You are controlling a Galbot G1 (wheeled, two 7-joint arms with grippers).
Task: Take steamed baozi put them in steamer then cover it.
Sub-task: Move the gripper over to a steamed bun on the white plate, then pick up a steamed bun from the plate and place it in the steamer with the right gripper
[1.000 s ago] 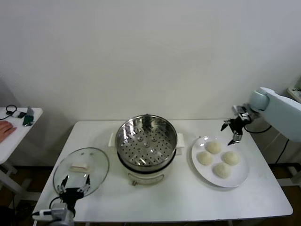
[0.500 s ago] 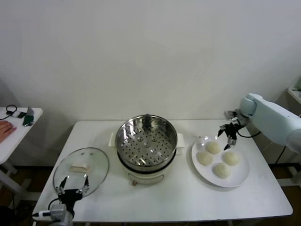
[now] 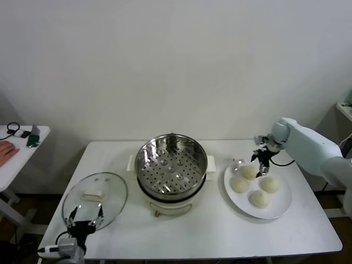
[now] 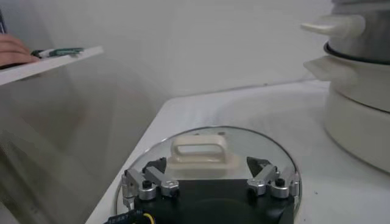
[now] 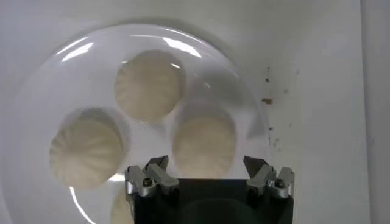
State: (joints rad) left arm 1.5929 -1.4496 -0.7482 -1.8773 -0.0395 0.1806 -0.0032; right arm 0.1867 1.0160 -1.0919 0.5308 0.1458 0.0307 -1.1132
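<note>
Four cream-white baozi lie on a white plate [image 3: 281, 202]: one at the far side [image 3: 248, 171], one at the left [image 3: 240, 184], one at the right [image 3: 269, 183] and one at the near side [image 3: 259, 198]. My right gripper [image 3: 260, 163] hangs open just above the far baozi; in the right wrist view the gripper [image 5: 206, 164] straddles that baozi [image 5: 204, 143] without touching it. The steel steamer [image 3: 171, 165] stands open with its perforated tray bare. The glass cover [image 3: 94, 199] lies flat on the table at the left. My left gripper [image 3: 85, 217] rests open at its near edge, empty.
The white table [image 3: 209, 234] carries everything. A side table [image 3: 16, 151] with small items and a person's hand stands at the far left. In the left wrist view the cover's handle [image 4: 198, 149] sits just ahead of my left gripper [image 4: 207, 165], and the steamer's white base [image 4: 359, 115] is beside it.
My right gripper has moved left and down from beyond the plate's far right edge to just over the far baozi. The left arm, cover and steamer have not moved.
</note>
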